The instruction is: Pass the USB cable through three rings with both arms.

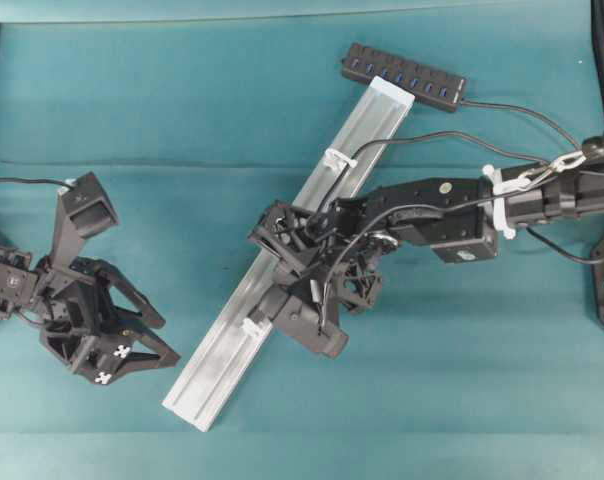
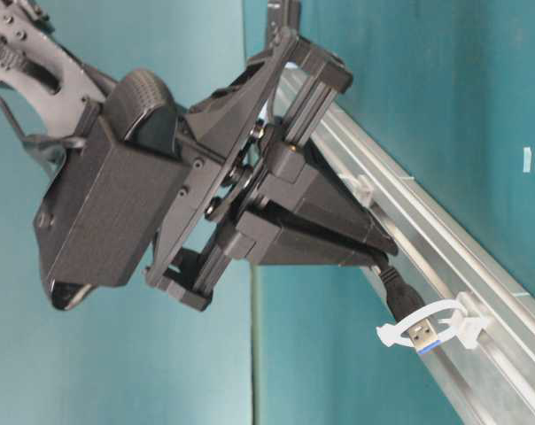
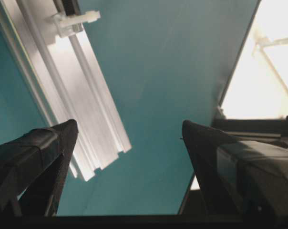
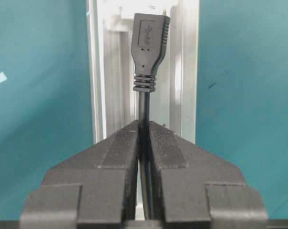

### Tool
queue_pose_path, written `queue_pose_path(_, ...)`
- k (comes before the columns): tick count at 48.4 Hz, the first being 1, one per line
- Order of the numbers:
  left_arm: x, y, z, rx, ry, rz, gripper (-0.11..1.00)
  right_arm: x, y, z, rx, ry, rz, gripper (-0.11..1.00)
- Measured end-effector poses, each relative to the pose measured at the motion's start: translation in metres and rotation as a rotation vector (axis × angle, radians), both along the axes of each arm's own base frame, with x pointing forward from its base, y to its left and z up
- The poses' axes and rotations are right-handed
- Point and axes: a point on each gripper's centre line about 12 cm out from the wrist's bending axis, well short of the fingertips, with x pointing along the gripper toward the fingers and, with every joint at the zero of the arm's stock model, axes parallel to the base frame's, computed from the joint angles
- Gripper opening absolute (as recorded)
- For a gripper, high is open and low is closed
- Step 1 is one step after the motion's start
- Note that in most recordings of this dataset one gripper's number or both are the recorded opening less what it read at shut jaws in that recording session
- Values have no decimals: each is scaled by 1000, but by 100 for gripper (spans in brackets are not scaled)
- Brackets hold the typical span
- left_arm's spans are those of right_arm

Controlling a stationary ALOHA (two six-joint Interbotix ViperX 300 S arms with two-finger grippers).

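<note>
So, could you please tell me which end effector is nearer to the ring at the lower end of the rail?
Right. The right end effector holds the USB cable, its plug tip inside that ring. The left end effector sits open, apart from the rail.

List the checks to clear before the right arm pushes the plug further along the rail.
1. Grip: right gripper shut on the thin black USB cable just behind the plug: ok.
2. Plug entering the translucent white plastic ring at the near end of the silver aluminium rail: ok, tip is inside the loop.
3. Plug in line with the rail: ok.
4. Left gripper open to receive: ok.
5. Left gripper near the ring: not ok, it sits off beside the rail's end.
6. Cable slack behind the arm: cannot tell.
</note>
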Motion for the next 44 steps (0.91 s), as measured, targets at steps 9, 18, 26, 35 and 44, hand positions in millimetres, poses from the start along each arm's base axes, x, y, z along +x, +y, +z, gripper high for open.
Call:
queue_pose_path(9, 0, 0, 0, 1, 3, 0, 95, 1, 9, 0, 0, -3, 20, 6)
queue_pose_path(18, 2, -1, -2, 2, 9, -2, 95, 6, 10, -1, 14, -4, 2, 6)
queue_pose_path(26, 6, -2, -5, 5, 21, -2, 95, 13, 12, 1, 30, -15, -20, 6)
queue_pose_path(35, 9, -3, -8, 8, 33, -2, 95, 17, 20, 4, 33, -24, -6, 6)
queue_pose_path(44, 10, -3, -9, 8, 34, -2, 95, 17, 27, 3, 35, -17, 6, 6)
